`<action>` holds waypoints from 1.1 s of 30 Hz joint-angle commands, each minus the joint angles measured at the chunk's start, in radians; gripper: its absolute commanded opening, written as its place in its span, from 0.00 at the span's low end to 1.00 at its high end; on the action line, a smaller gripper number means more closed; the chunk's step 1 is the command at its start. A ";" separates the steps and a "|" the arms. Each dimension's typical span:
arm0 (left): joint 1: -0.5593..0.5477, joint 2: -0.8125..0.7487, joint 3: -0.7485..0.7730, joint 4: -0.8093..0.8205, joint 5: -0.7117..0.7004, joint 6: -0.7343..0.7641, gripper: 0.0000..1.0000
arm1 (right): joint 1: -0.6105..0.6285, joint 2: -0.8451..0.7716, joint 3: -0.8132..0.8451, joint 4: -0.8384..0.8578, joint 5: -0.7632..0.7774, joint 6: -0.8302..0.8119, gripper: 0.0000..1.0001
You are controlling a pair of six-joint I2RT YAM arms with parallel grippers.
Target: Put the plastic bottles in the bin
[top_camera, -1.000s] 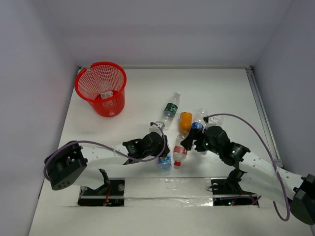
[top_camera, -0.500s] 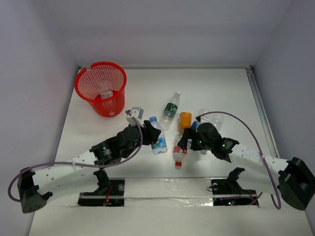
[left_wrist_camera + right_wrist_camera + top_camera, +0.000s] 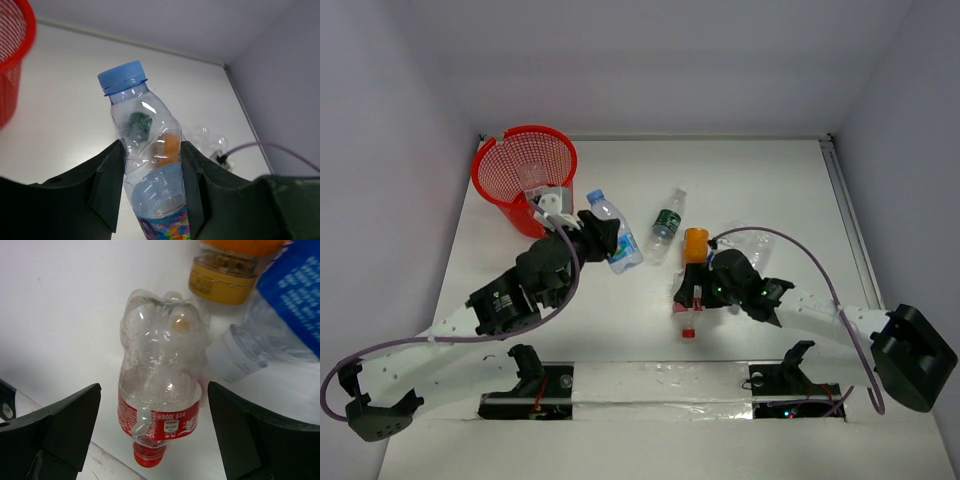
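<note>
Just right of red mesh bin (image 3: 524,131), left gripper (image 3: 151,147) clamping one blue-capped bottle (image 3: 142,120), cap up. One clear bottle (image 3: 533,182) lying inside bin. Five lying on table (image 3: 770,180): green-labelled bottle (image 3: 666,222), orange bottle (image 3: 696,243), blue-labelled bottle (image 3: 295,295), another clear bottle right of it, red-capped bottle (image 3: 160,370). Right gripper (image 3: 154,390) hanging spread wide, fingers (image 3: 65,425) flanking red-capped bottle, not touching.
</note>
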 commanded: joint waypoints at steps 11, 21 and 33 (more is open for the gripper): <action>0.401 0.279 0.330 0.157 0.049 0.208 0.34 | 0.061 0.080 -0.030 0.200 -0.059 0.018 0.66; 0.793 0.537 0.517 0.071 0.249 0.151 0.34 | 0.070 -0.138 -0.101 0.228 -0.103 0.018 0.60; 0.885 0.626 0.385 0.293 0.063 0.317 0.42 | 0.079 -0.227 0.060 0.235 -0.148 -0.038 0.59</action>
